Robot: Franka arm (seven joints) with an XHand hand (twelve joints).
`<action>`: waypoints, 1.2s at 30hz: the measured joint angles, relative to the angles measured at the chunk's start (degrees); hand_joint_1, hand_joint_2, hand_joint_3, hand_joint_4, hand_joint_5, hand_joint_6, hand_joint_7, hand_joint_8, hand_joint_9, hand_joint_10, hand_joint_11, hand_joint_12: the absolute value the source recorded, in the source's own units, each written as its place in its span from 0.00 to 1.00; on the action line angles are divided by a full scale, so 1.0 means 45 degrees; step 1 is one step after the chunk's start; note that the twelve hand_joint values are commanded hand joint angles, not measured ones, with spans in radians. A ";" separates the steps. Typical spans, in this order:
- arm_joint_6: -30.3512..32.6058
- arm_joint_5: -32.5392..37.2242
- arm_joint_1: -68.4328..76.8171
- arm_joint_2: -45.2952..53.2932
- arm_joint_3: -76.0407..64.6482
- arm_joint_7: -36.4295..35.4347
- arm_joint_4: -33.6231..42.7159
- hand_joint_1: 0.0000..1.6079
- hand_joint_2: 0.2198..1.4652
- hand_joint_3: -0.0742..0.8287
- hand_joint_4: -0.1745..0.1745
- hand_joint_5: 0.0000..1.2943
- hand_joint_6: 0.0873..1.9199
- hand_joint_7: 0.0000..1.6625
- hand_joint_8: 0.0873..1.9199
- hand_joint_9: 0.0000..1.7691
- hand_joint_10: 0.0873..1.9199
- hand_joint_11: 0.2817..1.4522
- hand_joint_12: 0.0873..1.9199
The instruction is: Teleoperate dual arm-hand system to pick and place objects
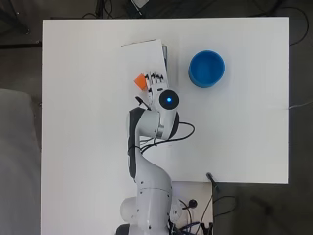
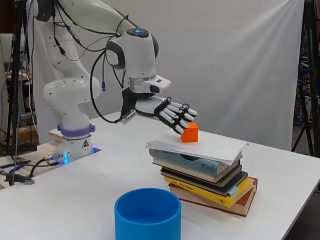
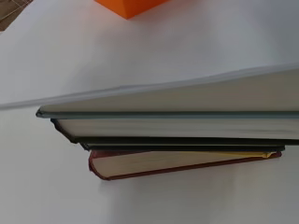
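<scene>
A small orange block [image 1: 141,81] [image 2: 190,133] rests on the white top cover of a stack of books [image 1: 145,58] [image 2: 205,172] near the table's middle. My hand [image 1: 156,84] [image 2: 170,113] hovers over the near edge of the stack, its fingers [image 2: 179,118] fairly straight and slanting down. They end right beside the block, on its side towards the blue bowl; I cannot tell whether they touch it. In the wrist view the block [image 3: 128,6] shows only as an orange corner above the book edges [image 3: 177,128].
A blue round bowl [image 1: 207,68] [image 2: 147,215] stands on the white table [image 1: 244,137] to the right of the books in the overhead view. Cables hang at the arm's base near the table's near edge.
</scene>
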 joint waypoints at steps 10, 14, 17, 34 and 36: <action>-0.0006 -0.0156 0.0190 0.2211 0.1340 0.0850 0.1812 0.67 0.83 0.12 0.18 0.45 0.63 0.38 0.68 0.48 0.79 0.31 0.55; 0.0144 0.0235 0.0145 0.2511 0.1153 0.0152 0.1799 0.71 0.89 0.09 0.00 0.44 0.70 0.39 0.93 0.48 0.99 0.28 0.68; 0.0074 0.0951 0.0070 0.2304 0.0766 -0.0924 0.1661 0.64 0.87 0.08 0.40 0.48 0.77 0.41 0.94 0.56 1.00 0.34 0.89; -0.2128 -0.1770 -0.0572 -0.0372 -0.0694 0.0477 0.4119 0.72 0.87 0.08 0.00 0.48 0.76 0.41 0.79 0.53 0.92 0.28 0.78; -0.2492 -0.1624 -0.0639 0.0375 -0.0866 0.0771 0.5280 0.61 0.85 0.08 0.65 0.51 0.74 0.44 0.86 0.56 0.95 0.31 0.82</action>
